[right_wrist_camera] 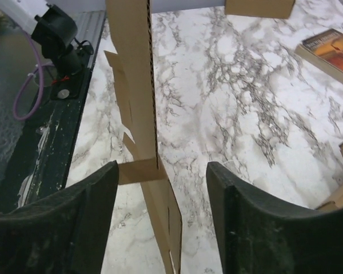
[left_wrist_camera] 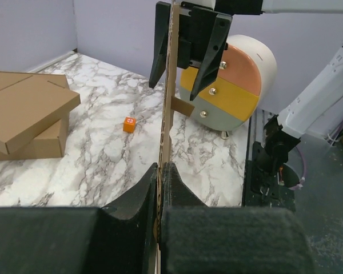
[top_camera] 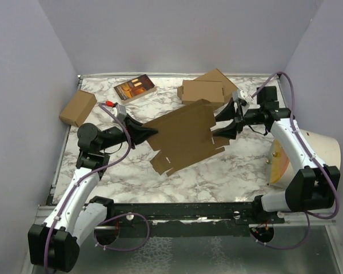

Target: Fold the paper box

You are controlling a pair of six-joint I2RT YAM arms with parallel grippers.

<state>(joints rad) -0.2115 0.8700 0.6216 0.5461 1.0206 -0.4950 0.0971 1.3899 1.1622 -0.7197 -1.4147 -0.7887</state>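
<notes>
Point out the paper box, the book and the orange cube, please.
paper box (top_camera: 186, 137), top view, middle of the brown sheet.
book (top_camera: 135, 89), top view, centre of its cover.
orange cube (left_wrist_camera: 129, 124), left wrist view, its front face.

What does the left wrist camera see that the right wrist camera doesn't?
Only the left wrist camera shows a tiny orange cube and a round striped thing in white, orange, yellow and grey. Only the right wrist camera shows a book. Both show the cardboard sheet standing on edge, and the marble table under it.
</notes>
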